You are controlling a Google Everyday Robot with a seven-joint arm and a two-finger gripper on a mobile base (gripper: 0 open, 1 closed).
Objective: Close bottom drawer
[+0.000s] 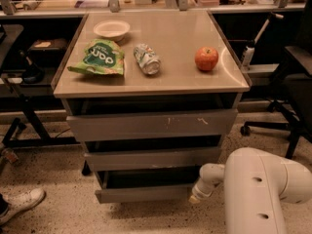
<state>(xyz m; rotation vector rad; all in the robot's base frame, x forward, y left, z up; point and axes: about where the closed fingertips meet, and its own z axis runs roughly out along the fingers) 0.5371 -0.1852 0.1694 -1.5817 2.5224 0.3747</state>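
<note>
The bottom drawer [141, 194] is the lowest and narrowest grey front of the cabinet. It stands pulled out a little, with a dark gap of its tray showing above the front. My gripper [199, 195] is at the end of the white arm [258, 189]. It sits low, at the right end of the bottom drawer's front, close to or touching its corner. The arm comes in from the lower right.
The middle drawer [151, 159] and the scratched top drawer [151, 125] also stick out slightly. On the cabinet top lie a bowl [111, 29], a green chip bag [99, 57], a can [146, 58] and an apple [206, 58]. An office chair [292, 82] stands right; a shoe [19, 204] lies lower left.
</note>
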